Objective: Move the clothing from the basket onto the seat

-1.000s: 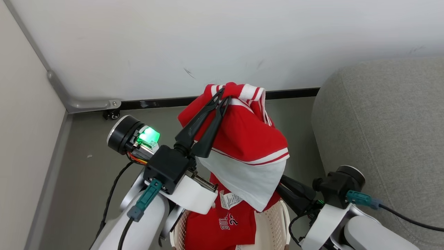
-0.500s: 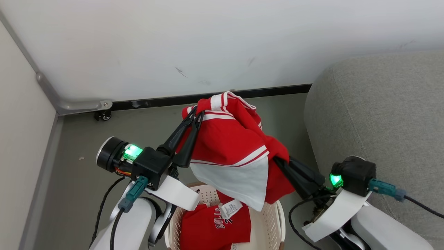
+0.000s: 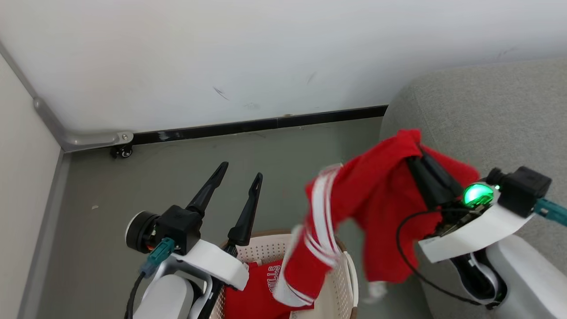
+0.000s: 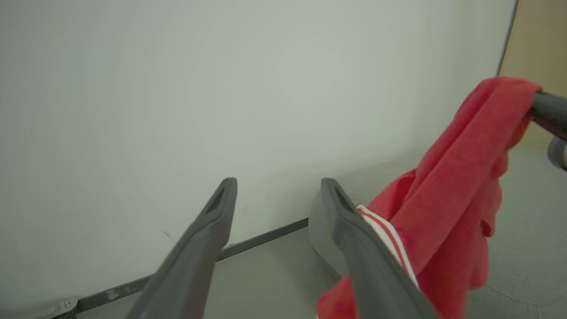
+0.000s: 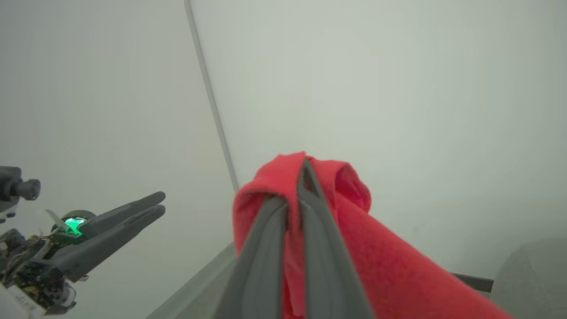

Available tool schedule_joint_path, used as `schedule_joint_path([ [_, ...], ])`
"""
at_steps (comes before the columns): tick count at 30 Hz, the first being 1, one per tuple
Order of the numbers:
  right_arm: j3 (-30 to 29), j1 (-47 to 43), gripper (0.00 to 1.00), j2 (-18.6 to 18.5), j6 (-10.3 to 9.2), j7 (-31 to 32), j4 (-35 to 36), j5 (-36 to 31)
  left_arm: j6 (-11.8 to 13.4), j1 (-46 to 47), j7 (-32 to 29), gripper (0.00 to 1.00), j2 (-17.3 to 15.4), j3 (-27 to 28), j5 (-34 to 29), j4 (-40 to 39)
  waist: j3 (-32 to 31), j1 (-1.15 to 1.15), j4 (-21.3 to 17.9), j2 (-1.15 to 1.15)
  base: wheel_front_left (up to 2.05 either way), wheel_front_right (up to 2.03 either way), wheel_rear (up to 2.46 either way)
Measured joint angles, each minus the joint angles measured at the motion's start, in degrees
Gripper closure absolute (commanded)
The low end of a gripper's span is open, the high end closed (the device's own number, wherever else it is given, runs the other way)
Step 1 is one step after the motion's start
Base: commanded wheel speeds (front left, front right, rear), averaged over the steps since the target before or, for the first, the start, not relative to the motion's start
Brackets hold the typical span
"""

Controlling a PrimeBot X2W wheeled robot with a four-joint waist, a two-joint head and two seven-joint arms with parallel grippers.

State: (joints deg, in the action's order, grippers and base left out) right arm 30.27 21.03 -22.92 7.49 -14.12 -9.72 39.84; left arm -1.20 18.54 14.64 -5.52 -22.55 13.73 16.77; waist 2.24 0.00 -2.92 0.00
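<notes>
You are about in the middle of the first transfer, and nothing of the clothing lies on the seat (image 3: 487,115) yet, at least on the part of it that you can see. Your right gripper (image 3: 420,158) has its two fingers pressed together on a fold of the striped garment (image 3: 376,195), which hangs in the air from that one hold. The wrist view of this arm shows the red cloth wrapped around the closed fingertips. The top of the garment is in front of the rounded edge of the seat. Its lower end with the white stripes is blurred and hangs down in front of the right side of the basket (image 3: 270,248). So I judge it is out of the basket but not yet above the cushion, and I cannot tell if the lowest tip touches the rim. Your left gripper (image 3: 241,170) has its fingers spread wide with nothing between them; it stands near the left side of the basket, apart from the cloth. The lettered garment (image 3: 252,294) lies inside the basket, partly hidden by the left arm. What is left for you is to carry the striped garment over the seat and let it go there, then to take the lettered garment from the basket and bring it to the seat in the same way.
</notes>
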Motion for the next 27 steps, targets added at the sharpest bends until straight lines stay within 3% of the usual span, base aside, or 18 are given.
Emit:
schedule_joint_path([
  [6,-9.5,-2.1,1.00,0.7,-0.01,-0.1,1.8,-0.1,-0.4,-2.2,0.0,0.00,-0.5,2.3,1.4,1.1,-0.3,0.00,-1.0,0.00,0.00,0.00,0.00],
  [19,-23.0,-14.2,1.00,3.2,-0.01,-0.1,6.9,-5.7,-1.3,-2.4,0.0,0.00,0.3,4.6,1.4,-0.6,-1.5,0.00,-5.0,0.00,0.00,0.00,0.00],
  [27,-26.7,-19.4,1.00,5.4,-0.01,-0.1,11.3,-8.7,-1.4,-2.4,0.0,0.00,1.1,4.6,0.6,-2.1,-2.1,0.00,-8.3,0.00,0.00,0.00,0.00],
])
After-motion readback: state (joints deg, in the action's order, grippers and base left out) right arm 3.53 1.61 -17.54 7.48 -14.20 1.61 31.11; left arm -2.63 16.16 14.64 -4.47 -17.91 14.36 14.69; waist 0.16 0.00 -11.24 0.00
